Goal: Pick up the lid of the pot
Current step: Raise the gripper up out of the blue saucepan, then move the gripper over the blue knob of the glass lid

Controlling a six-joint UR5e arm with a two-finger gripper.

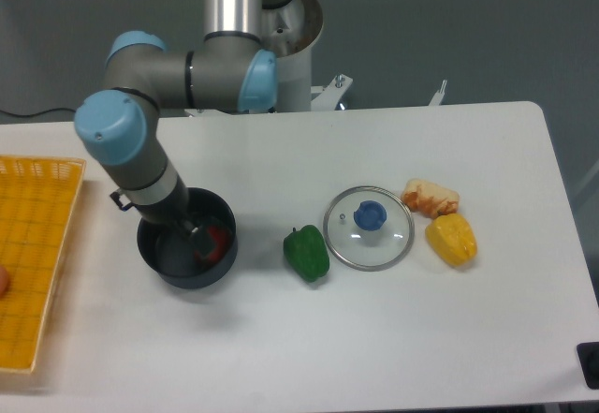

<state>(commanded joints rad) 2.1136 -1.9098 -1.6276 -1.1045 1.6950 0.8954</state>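
Claw [194, 234] at pot [185, 281], spread indeterminable | lid [382, 250] towards 3 o'clock | raise clear, centre over knob [370, 215], descend vertically.

Around my fingers [202, 241] I counted one round, dark plastic-looking bowl [187, 276], and just beside them, inside it, one rounded red object [221, 246]. Away to one side of them were two bell-shaped peppers, one glossy green [307, 253], one bright yellow [452, 239], plus one round, clear, blue-knobbed lid [369, 235] and one lumpy tan piece [430, 197]. On my fingers' other side I had one shallow, rectangular orange-yellow tray [39, 226].
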